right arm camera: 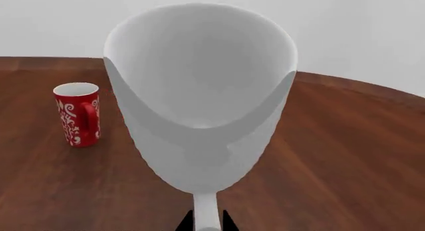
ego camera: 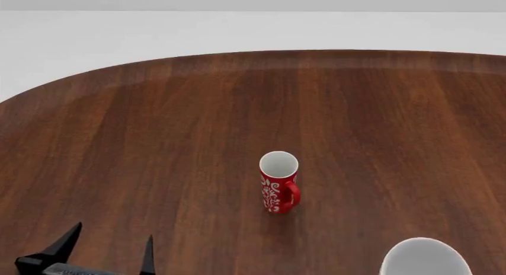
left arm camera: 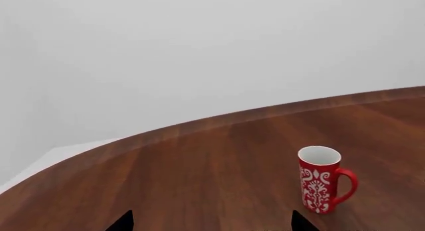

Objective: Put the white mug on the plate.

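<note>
The white mug [right arm camera: 199, 106] fills the right wrist view, its mouth toward the camera, held off the table. My right gripper [right arm camera: 206, 222] is shut on its handle, one black tip on each side. In the head view only the mug's rim [ego camera: 425, 258] shows at the bottom right; the right gripper is out of that view. My left gripper [ego camera: 106, 248] is open and empty at the head view's bottom left, above bare wood; its tips [left arm camera: 211, 222] frame empty table. The plate is out of view.
A slim red mug with white swirls [ego camera: 278, 183] stands upright mid-table, handle to the right; it also shows in both wrist views [left arm camera: 323, 178] [right arm camera: 77, 114]. The dark wooden table [ego camera: 158, 127] has a rounded far edge.
</note>
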Tool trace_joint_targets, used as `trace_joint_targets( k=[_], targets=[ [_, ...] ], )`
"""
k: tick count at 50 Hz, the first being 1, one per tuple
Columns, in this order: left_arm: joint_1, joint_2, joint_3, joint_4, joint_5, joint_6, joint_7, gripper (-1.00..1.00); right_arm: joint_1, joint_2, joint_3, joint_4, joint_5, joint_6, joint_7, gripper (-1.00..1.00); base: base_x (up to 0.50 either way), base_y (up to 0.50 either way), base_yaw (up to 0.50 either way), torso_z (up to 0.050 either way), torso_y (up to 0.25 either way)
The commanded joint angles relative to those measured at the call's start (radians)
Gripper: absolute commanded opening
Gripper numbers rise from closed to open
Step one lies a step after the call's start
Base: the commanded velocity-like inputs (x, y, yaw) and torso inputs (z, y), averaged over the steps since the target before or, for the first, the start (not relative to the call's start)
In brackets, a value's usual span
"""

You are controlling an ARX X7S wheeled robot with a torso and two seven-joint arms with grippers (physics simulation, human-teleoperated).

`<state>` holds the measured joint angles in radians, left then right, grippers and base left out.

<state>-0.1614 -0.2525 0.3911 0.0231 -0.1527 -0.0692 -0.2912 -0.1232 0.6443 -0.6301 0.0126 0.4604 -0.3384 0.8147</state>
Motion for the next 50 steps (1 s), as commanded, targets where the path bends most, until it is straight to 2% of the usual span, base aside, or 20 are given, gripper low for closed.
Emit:
trace_joint_targets(
  k=[1, 24, 30, 40, 50],
  targets=[
    [-0.009, 0.0, 0.013, -0.011, 0.002, 0.0, 0.003, 1.0, -0.069, 0.061, 0.031, -0.097, -0.035, 0.029, 0.089, -1.0, 0.0, 0.0, 0.0, 0.0, 0.0],
    [-0.035, 0.009, 0.032, -0.045, 0.007, 0.024, 0.002, 1.0, -0.174, 0.159, 0.095, -0.204, -0.035, 0.071, 0.221, -1.0, 0.0, 0.0, 0.0, 0.0, 0.0],
    [-0.039, 0.005, 0.048, -0.048, 0.049, 0.026, -0.021, 1.0, -0.214, 0.186, 0.131, -0.209, -0.032, 0.047, 0.261, -1.0, 0.0, 0.0, 0.0, 0.0, 0.0],
    [-0.043, 0.008, 0.052, -0.045, 0.036, 0.018, -0.017, 1.0, -0.269, 0.213, 0.164, -0.211, -0.043, 0.015, 0.305, -1.0, 0.0, 0.0, 0.0, 0.0, 0.001],
    [-0.054, 0.01, 0.058, -0.06, 0.035, 0.019, -0.016, 1.0, -0.297, 0.199, 0.188, -0.156, -0.025, -0.053, 0.301, -1.0, 0.0, 0.0, 0.0, 0.0, 0.0]
  ],
)
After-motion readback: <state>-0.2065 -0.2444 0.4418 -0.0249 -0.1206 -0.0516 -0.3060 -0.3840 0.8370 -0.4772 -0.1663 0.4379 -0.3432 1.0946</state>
